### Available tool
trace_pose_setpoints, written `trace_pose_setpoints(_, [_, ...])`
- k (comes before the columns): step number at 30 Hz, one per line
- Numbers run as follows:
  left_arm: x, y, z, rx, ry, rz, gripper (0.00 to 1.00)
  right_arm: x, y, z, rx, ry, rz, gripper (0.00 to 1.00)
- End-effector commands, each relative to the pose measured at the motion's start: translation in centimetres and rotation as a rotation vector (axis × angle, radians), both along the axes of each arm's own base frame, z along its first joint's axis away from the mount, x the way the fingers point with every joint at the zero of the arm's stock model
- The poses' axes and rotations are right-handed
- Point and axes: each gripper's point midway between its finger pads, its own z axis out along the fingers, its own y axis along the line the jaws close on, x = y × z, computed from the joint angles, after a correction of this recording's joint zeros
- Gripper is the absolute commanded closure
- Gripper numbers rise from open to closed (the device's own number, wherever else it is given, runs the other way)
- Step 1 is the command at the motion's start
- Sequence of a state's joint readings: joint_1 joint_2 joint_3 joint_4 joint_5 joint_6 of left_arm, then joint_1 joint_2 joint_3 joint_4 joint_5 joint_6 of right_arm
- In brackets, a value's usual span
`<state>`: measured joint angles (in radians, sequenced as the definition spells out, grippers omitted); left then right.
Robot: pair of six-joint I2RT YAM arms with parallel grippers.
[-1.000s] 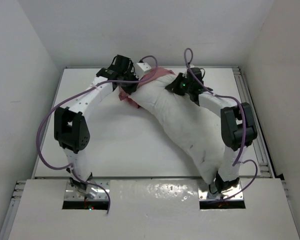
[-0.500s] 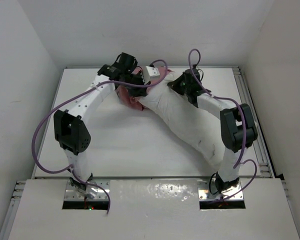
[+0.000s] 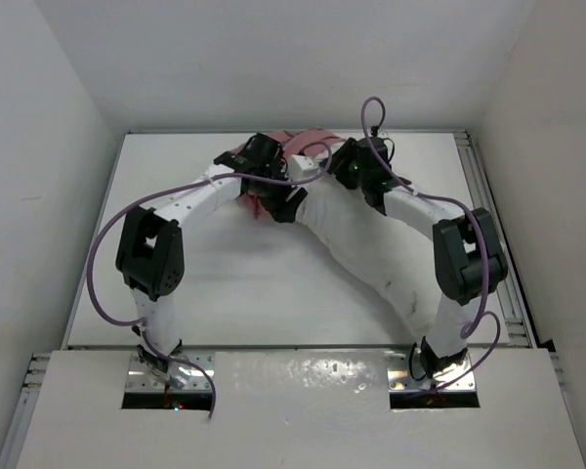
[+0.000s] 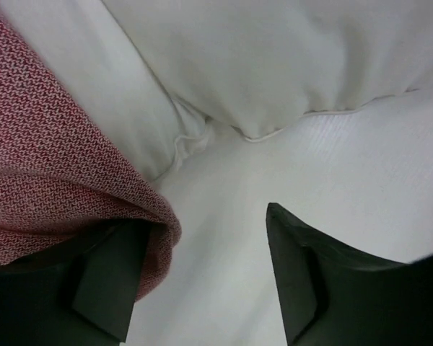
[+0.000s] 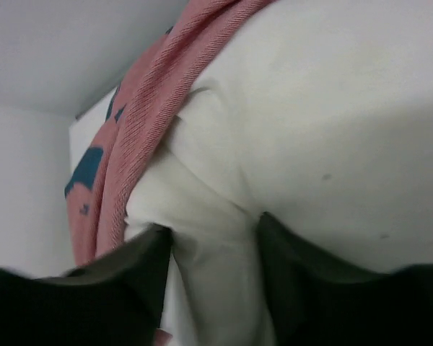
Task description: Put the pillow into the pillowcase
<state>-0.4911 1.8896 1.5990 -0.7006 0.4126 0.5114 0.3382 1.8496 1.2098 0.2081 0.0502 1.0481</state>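
Shows the large plump white stuffed pillow (image 3: 366,244) lying aslant on the white counter (image 3: 225,283), its far end under the bunched thin red printed pillowcase (image 4: 43,158). Finds the left fingers (image 4: 303,295) spread, red hem against one, nothing between them. Finds the right fingers (image 5: 296,281) part-spread around a white pillow fold; cannot tell whether gripped. Best now: pinch the hem deep, one layer only, pin the pillow down, then draw the mouth evenly towards the near end.

One pillow (image 3: 371,256), one pillowcase (image 3: 255,208), two claws (image 4: 202,245) (image 5: 213,252).
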Motion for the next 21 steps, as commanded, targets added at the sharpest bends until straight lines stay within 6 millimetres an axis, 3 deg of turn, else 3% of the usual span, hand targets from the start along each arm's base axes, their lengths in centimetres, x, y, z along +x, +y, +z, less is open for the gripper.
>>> trace_pose_setpoints(1, [0.7, -1.4, 4.1, -0.075, -0.032, 0.005, 0.36, -1.0, -1.1, 2.9, -0.119, -0.074, 0.095, 0.45])
trace_pose_setpoints(2, [0.8, -0.8, 5.1, -0.085, -0.03, 0.007, 0.33, -1.3, -2.0, 2.9, -0.176, -0.079, 0.112, 0.3])
trace_pose_setpoints(3, [1.3, -1.2, 7.6, -0.127, -0.068, -0.011, 0.28, -1.8, -2.8, 3.9, -0.202, -0.09, 0.115, 0.25])
trace_pose_setpoints(5, [1.6, -1.2, 10.2, -0.18, -0.089, -0.03, 0.24, -2.9, -4.4, 3.7, -0.288, -0.073, 0.161, 0.21])
trace_pose_setpoints(6, [2.3, -1.4, 12.8, -0.214, -0.147, -0.039, 0.21, -3.6, -5.2, 4.3, -0.319, -0.06, 0.175, 0.22])
trace_pose_setpoints(7, [2.6, -1.5, 13.9, -0.232, -0.166, -0.042, 0.19, -3.9, -5.7, 4.6, -0.347, -0.063, 0.189, 0.26])
trace_pose_setpoints(8, [3.3, -1.6, 15.0, -0.249, -0.198, -0.038, 0.19, -3.9, -6.4, 5.0, -0.4, -0.084, 0.215, 0.42])
trace_pose_setpoints(9, [4.0, -1.8, 16.1, -0.27, -0.223, -0.011, 0.19, -4.0, -6.8, 5.6, -0.422, -0.092, 0.224, 0.83])
trace_pose_setpoints(10, [5.6, -2.3, 17.1, -0.297, -0.273, 0.022, 0.19, -3.7, -7.8, 6.3, -0.444, -0.106, 0.21, 0.91])
trace_pose_setpoints(11, [7.2, -1.8, 16.8, -0.281, -0.296, 0.103, 0.19, -3.5, -8.2, 6.5, -0.467, -0.113, 0.214, 0.91])
trace_pose_setpoints(12, [8.3, -1.8, 16.4, -0.293, -0.283, 0.18, 0.19, -3.0, -8.8, 7.6, -0.469, -0.117, 0.198, 0.7])
trace_pose_setpoints(13, [10.1, -2.1, 15.4, -0.289, -0.298, 0.227, 0.19, -2.3, -9.9, 6.9, -0.472, -0.085, 0.181, 0.49])
trace_pose_setpoints(14, [11.1, -2.0, 14.7, -0.263, -0.315, 0.278, 0.19, -1.6, -10.4, 7.6, -0.473, -0.076, 0.165, 0.16])
trace_pose_setpoints(15, [11.6, -2.3, 14.1, -0.254, -0.325, 0.282, 0.19, -1.1, -11.0, 7.3, -0.475, -0.057, 0.152, 0.16])
trace_pose_setpoints(16, [12.4, -2.7, 13.0, -0.246, -0.33, 0.285, 0.19, -0.5, -11.3, 5.9, -0.475, -0.019, 0.154, 0.02])
trace_pose_setpoints(18, [13.1, -3.1, 12.2, -0.22, -0.356, 0.31, 0.18, 0.5, -11.6, 5.5, -0.463, -0.005, 0.19, 0.01])
trace_pose_setpoints(21, [14.6, -3.4, 11.1, -0.198, -0.399, 0.342, 0.18, 1.3, -11.6, 2.3, -0.484, 0.085, 0.255, 0.01])
